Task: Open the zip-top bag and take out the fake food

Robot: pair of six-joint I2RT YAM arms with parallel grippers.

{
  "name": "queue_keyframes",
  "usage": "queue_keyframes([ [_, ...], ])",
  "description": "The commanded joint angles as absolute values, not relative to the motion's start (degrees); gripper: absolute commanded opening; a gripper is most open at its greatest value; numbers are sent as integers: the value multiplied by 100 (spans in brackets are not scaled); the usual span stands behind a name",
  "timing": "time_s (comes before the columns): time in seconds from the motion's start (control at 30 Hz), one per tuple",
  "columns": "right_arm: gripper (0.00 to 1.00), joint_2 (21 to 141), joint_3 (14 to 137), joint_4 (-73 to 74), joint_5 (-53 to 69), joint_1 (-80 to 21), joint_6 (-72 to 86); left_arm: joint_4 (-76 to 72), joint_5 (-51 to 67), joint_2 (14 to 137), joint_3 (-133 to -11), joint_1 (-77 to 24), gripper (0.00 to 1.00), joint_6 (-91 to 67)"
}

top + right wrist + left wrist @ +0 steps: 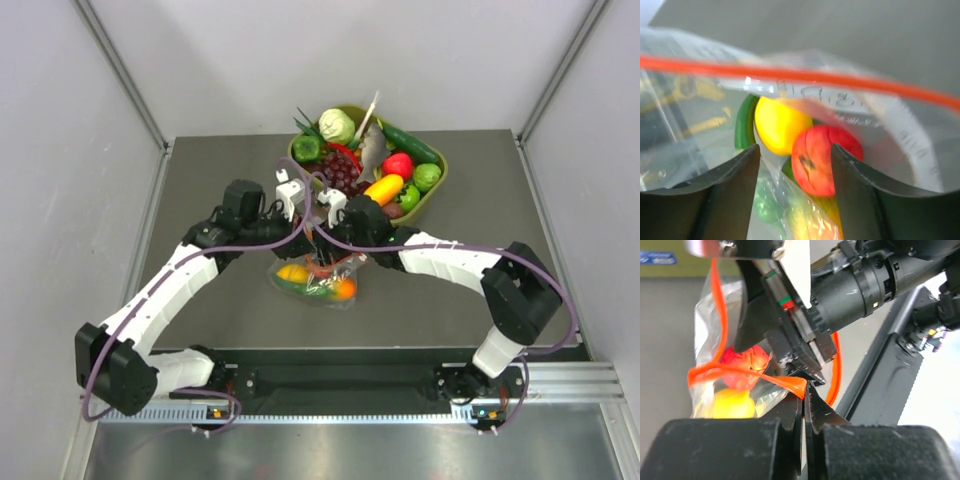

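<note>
The clear zip-top bag (pixel 316 281) lies mid-table with its mouth lifted toward the arms. My left gripper (pixel 807 395) is shut on the bag's orange-red zip strip (pixel 765 377), pinching one lip at the mouth. My right gripper (pixel 795 150) is open with its fingers reaching into the bag mouth. The fake food is inside the bag. A round red fruit (pixel 822 157) sits between the right fingers, close to the right one. A yellow lemon (pixel 780 125) and a green piece (pixel 744 127) lie just beyond. From above, both grippers (pixel 318 245) meet over the bag's top edge.
An olive-green tub (pixel 436 186) stands at the back of the table, just behind the grippers. It is packed with other toy produce, including purple grapes (pixel 340 172) and a pale cabbage (pixel 337 126). White walls close in the left, right and back sides.
</note>
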State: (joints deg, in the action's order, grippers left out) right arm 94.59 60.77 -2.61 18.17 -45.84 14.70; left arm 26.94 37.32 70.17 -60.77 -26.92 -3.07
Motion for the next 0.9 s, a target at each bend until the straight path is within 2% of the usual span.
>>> queue_keyframes([
  [0.0,60,9518,6047,-809,1872,-4693,1389,2408,3156,6567,-5793,-2725,0,-518],
  [0.13,68,9624,6134,-555,1425,-4833,1170,2329,2857,6302,-5494,-2725,0,-746],
  [0.4,74,9852,6222,-282,678,-5115,870,2320,2856,6179,-5300,-2725,0,-668],
  [0.63,75,10028,6310,-53,-280,-5440,712,2408,2927,6205,-5282,-2725,0,-554],
  [0.87,76,10274,6372,-62,-711,-5502,800,2347,2971,6108,-5186,-2725,0,-510],
])
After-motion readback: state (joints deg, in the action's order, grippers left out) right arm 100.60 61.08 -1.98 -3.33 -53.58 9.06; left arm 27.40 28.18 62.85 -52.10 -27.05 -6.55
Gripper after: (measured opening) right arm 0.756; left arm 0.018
